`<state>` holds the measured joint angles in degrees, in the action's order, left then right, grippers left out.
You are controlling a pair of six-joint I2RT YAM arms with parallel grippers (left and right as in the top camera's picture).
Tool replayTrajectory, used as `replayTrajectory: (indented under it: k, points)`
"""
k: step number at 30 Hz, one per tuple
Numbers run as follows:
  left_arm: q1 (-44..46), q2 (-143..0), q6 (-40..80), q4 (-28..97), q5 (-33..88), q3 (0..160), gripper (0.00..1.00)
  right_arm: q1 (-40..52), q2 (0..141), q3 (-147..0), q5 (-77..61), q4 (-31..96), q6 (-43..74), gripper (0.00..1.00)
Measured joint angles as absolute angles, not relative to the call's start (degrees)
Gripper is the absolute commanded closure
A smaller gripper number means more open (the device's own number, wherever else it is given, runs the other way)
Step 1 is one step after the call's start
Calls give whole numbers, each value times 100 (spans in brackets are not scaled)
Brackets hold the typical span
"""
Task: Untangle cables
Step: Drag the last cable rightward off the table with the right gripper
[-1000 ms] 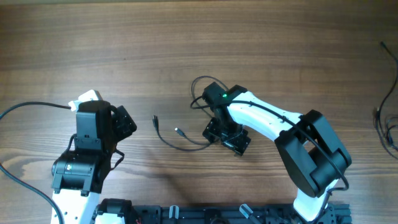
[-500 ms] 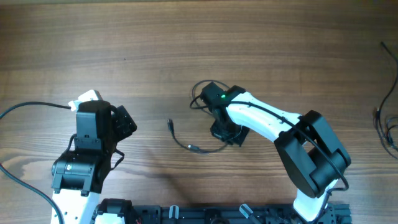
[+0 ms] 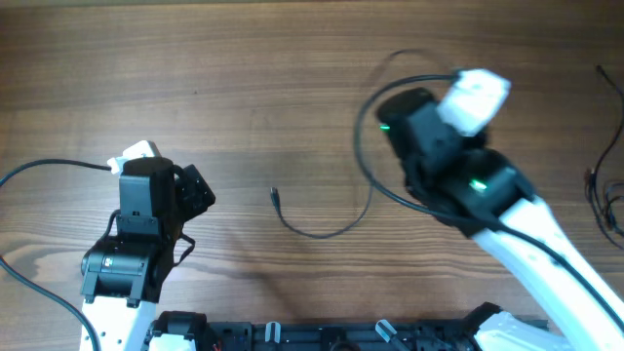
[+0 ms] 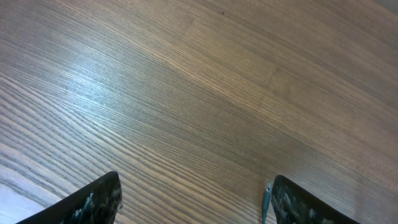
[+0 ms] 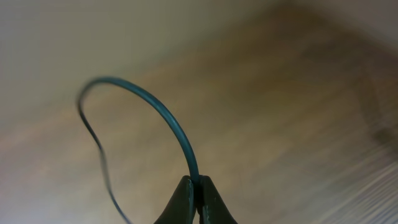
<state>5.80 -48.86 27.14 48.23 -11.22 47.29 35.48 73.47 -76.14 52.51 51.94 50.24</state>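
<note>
One thin black cable trails over the wooden table, with its small plug end lying left of centre. From there it curves right and rises to my right arm, which is lifted high above the table. In the right wrist view my right gripper is shut on this cable, which arcs up from the jaws in a loop. My left gripper hangs above the table at the left, open, with nothing between its fingers but bare wood.
More thin black cords lie at the right edge of the table. A thicker black arm wire runs off the left edge. The arm bases line the front edge.
My right gripper has shut on the cable and lifted it up and to the right. The coil has pulled out into a long curve and the plug end slid right. The left arm stayed still.
</note>
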Motion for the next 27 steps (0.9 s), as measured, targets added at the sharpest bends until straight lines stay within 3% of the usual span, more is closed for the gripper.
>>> replayTrajectory:
  k: [4, 7, 13, 17, 18, 19, 20, 22, 23, 27]
  points:
    - [580, -4886, 2716, 4825, -1122, 4729, 20, 2213, 6694, -7634, 6464, 4628, 4912, 96]
    - [580, -4886, 2714, 4866, -1120, 4729, 18, 532, 6593, -7634, 6571, 4163, 4786, 96]
    - [561, -4886, 2716, 5002, -1114, 4729, 17, -2768, 6958, -7636, 4018, 3830, 5905, 95]
    - [558, -4886, 2714, 5057, -1105, 4729, 17, -4093, 8095, -7649, 1769, 3693, 6508, 96]
    - [561, -4886, 2714, 5063, -1100, 4729, 17, -4261, 8536, -7649, 1328, 3697, 6532, 86]
    - [561, -4886, 2714, 5063, -1076, 4729, 18, -4340, 8849, -7649, 1015, 3695, 6525, 66]
    - [558, -4886, 2714, 5061, -1044, 4729, 17, -4386, 9153, -7649, 764, 3734, 6508, 57]
    - [558, -4886, 2714, 5065, -989, 4729, 16, -4414, 9653, -7649, 403, 3944, 6466, 29]
    - [558, -4886, 2714, 5063, -972, 4729, 15, -4414, 9710, -7649, 298, 4053, 6464, 23]
    - [561, -4886, 2714, 5065, -950, 4729, 15, -4353, 10062, -7644, -211, 4751, 6445, 20]
